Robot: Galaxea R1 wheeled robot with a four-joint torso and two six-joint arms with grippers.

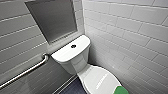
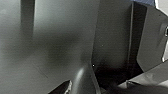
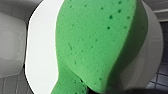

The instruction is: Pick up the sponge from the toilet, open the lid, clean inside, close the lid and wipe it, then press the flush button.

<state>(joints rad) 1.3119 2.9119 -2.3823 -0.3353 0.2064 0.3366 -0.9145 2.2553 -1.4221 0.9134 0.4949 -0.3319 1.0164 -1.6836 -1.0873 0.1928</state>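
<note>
Right gripper holds the sponge; left gripper: spread or pinching, I cannot tell.

Head view: sponge (image 1: 121,90) at the front end of the closed lid (image 1: 97,78). The flush button (image 1: 73,46) sits on the tank (image 1: 62,53), with tiled walls (image 1: 130,37) and a grab bar (image 1: 25,72).

Left wrist view: mostly grey and black surfaces close up.

Right wrist view: sponge close over the lid. Opening, cleaning, wiping and flushing all seem left.
</note>
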